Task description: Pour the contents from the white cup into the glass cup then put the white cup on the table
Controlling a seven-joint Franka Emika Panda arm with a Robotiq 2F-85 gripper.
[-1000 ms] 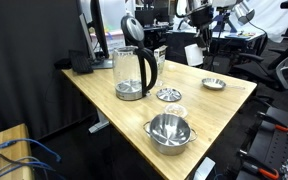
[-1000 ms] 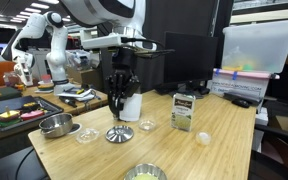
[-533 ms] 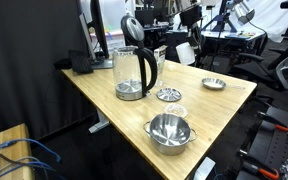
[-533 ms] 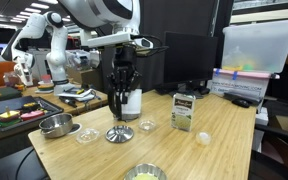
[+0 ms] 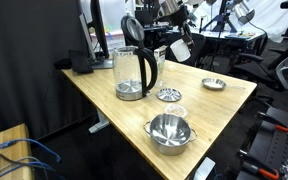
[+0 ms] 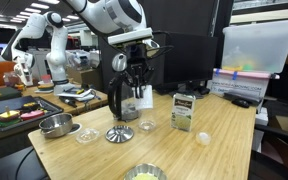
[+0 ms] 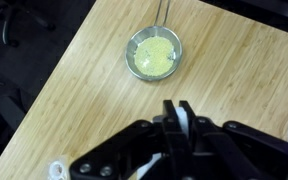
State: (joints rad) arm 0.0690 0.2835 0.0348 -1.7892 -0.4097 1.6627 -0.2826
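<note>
White cup is held clamped between the fingers of the end effector, aloft over the desk. The glass kettle stands below and to one side, its lid raised. Nothing is seen poured, so pouring and setting down are judged to remain. Bare desk is seen beneath in the wrist view, with a metal bowl farther ahead. The desk's edge runs off to one side and should be minded.

You have a black curtain hanging along one side, a dark monitor and a clear storage bin at the back, and ceiling strip lights overhead.
</note>
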